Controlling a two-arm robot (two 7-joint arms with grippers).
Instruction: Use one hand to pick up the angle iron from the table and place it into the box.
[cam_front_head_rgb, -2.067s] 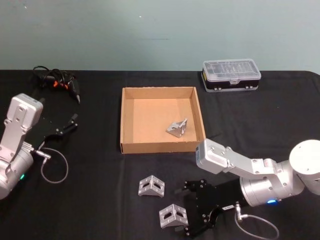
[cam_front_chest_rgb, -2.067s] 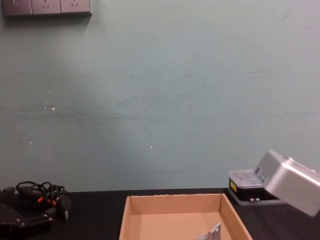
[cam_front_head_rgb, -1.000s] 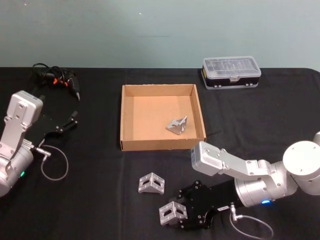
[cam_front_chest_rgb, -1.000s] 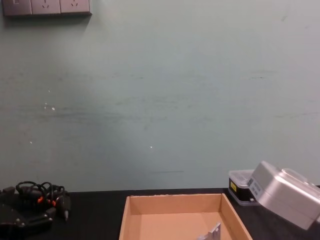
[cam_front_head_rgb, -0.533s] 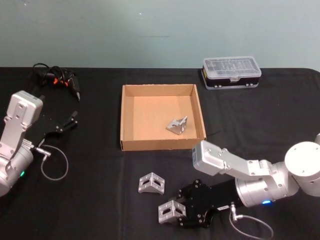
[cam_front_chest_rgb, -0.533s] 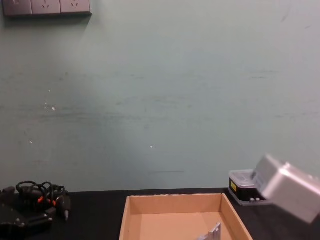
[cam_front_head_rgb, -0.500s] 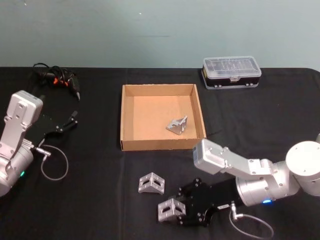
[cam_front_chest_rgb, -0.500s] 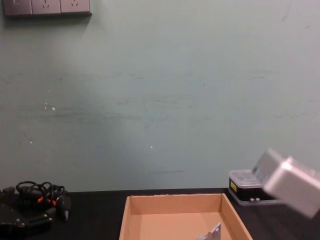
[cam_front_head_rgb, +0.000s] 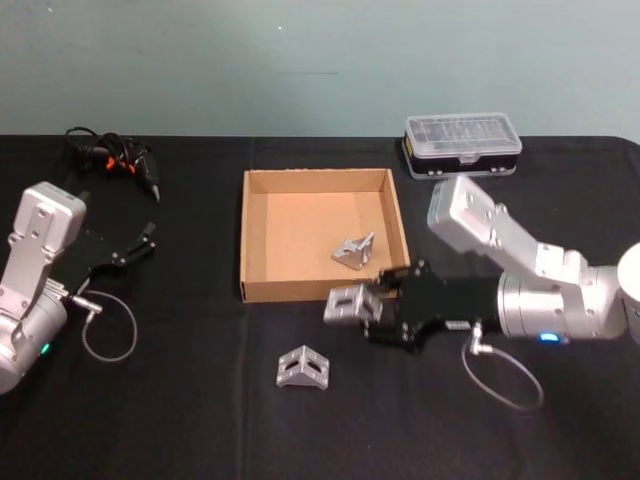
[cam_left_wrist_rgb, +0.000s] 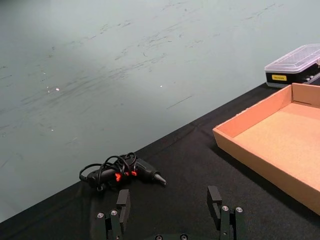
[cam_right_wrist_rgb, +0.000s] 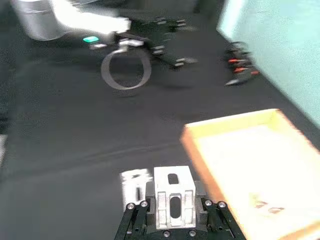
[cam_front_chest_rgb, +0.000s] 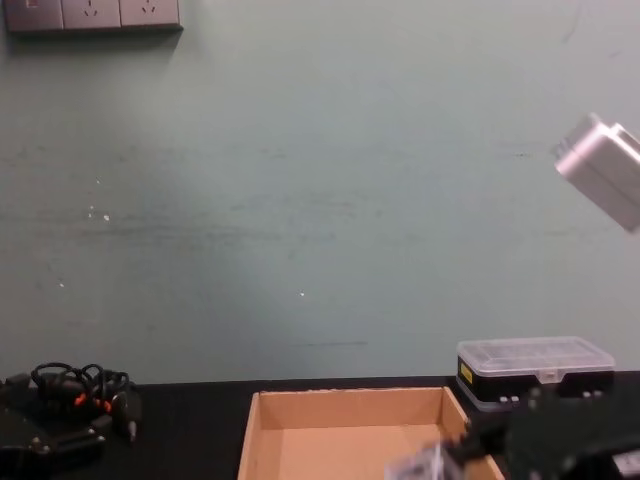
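Right pincer (cam_front_head_rgb: 372, 306) grips the angle iron (cam_front_head_rgb: 347, 303), which hangs just at the near wall of the box (cam_front_head_rgb: 243, 240): best cleared over the rim, carried inward and released low beside the second bracket (cam_front_head_rgb: 354, 252) inside; left pincer (cam_front_head_rgb: 130, 254) idles open, far left over the worktop (cam_front_head_rgb: 180, 420).

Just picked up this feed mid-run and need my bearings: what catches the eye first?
The right hand grips a silver angle iron at the near wall of the cardboard box. A second iron already lies inside the box; a third iron sits on the black table in front of it. The left hand idles open at far left.
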